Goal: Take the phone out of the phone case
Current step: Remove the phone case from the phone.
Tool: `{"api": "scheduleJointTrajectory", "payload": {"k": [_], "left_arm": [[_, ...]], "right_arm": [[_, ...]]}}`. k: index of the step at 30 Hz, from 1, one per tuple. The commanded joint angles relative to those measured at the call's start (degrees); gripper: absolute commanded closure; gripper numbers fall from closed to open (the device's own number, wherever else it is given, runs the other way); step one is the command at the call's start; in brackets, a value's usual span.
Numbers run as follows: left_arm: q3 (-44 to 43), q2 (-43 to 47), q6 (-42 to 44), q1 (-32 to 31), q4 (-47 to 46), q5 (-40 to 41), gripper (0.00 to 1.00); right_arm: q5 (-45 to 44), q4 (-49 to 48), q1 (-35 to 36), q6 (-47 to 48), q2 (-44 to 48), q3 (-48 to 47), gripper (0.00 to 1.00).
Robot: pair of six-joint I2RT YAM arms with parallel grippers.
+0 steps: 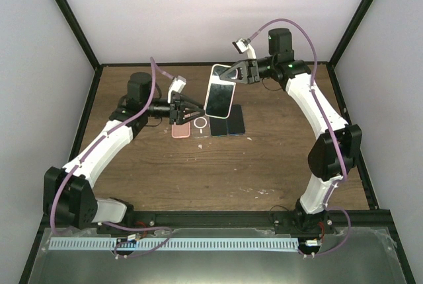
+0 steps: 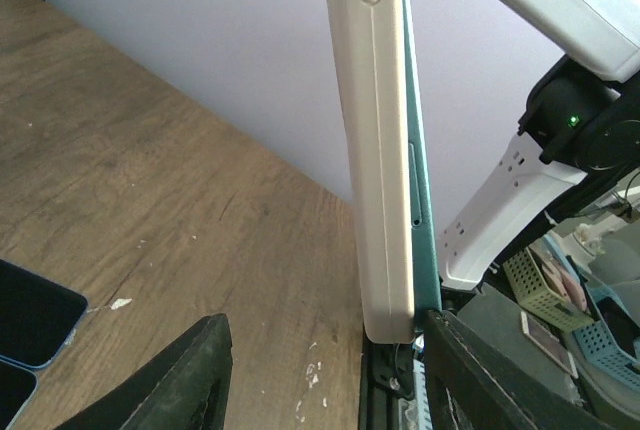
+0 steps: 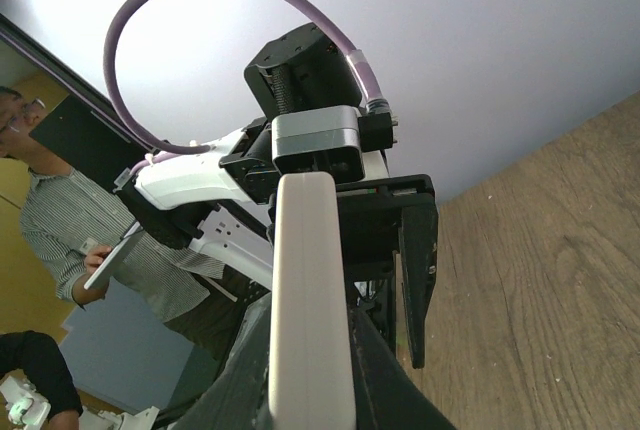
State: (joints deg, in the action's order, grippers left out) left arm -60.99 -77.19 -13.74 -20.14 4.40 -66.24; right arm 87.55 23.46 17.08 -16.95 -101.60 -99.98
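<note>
My right gripper (image 1: 232,72) holds the phone in its white phone case (image 1: 220,92) up off the table, tilted, pinched at the top end. In the right wrist view the case's white edge (image 3: 310,300) sits clamped in my right gripper (image 3: 310,355). My left gripper (image 1: 192,109) is at the lower end of the phone. In the left wrist view the white case (image 2: 375,150) and the teal phone edge (image 2: 420,180) stand between the spread fingers of my left gripper (image 2: 330,370). The right finger (image 2: 490,380) is against the teal side, and the left finger (image 2: 180,380) stands well apart.
On the wooden table (image 1: 277,158) under the raised phone lie a pink case (image 1: 180,130), a clear case with a white ring (image 1: 201,123) and two dark phones (image 1: 227,125). Blue-edged phones (image 2: 30,320) show in the left wrist view. A person (image 3: 50,230) stands beyond the table.
</note>
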Motion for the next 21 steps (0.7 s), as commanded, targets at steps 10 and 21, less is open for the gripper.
{"api": "scheduleJointTrajectory", "payload": {"k": [10, 21], "left_arm": [[0.9, -4.8, 0.3, -0.7, -1.3, 7.1, 0.57], [-6.7, -8.6, -2.5, -1.5, -6.0, 5.1, 0.61]], "right_arm": [[14.0, -1.6, 1.1, -0.3, 3.2, -1.9, 0.99], [8.5, 10.8, 2.5, 14.4, 2.6, -0.4, 0.99]]}}
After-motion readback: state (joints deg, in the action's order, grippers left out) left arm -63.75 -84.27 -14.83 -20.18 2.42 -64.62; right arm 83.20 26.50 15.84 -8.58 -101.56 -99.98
